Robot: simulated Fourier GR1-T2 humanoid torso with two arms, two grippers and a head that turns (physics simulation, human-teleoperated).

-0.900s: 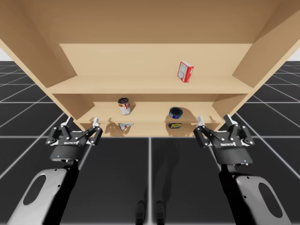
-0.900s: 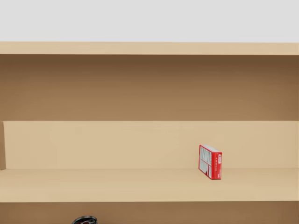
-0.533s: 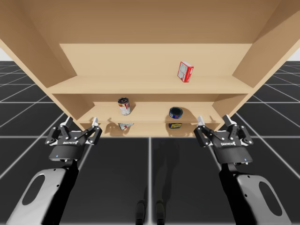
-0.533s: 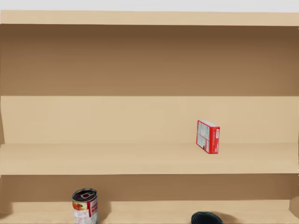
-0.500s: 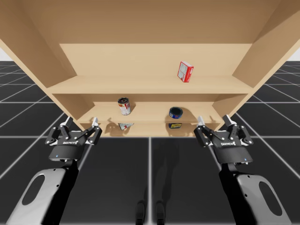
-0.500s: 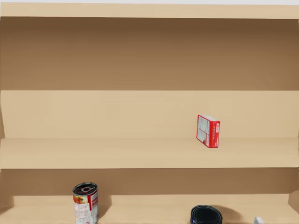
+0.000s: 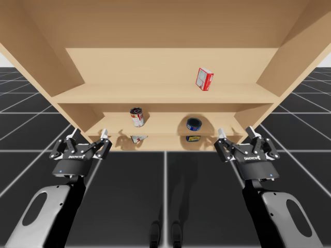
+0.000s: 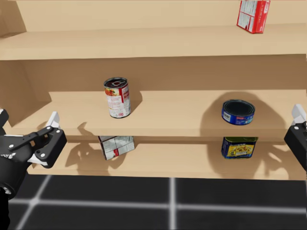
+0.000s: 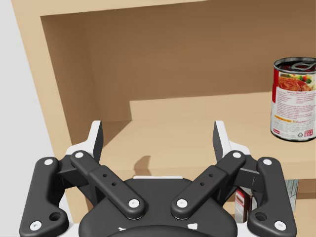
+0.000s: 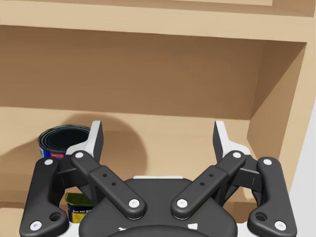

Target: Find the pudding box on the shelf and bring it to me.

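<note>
The red pudding box [image 7: 204,78] [image 8: 253,14] stands upright on the upper shelf board [image 7: 129,93], right of the middle. My left gripper [image 7: 89,134] [image 9: 158,138] hangs open in front of the shelf's lower left corner, far below and left of the box. Low at the right, my right gripper [image 7: 237,132] [image 10: 158,138] is open too, below the box. Neither holds anything. In the head view my left gripper [image 8: 26,118] stands at the left edge, and one of the right gripper's fingers [image 8: 298,115] at the right edge.
On the middle board stand a red-and-white can [image 7: 137,117] [image 8: 117,97] [image 9: 294,98] and a flat blue can [image 7: 194,123] [image 8: 238,111] [image 10: 63,142]. Below them lie a tipped small box [image 8: 116,145] and a yellow-and-blue can [image 8: 238,146]. Slanted side walls [image 7: 36,46] close the shelf in.
My head has turned down, from the upper shelf to the middle and lower boards. Both arms stay almost still, grippers open.
</note>
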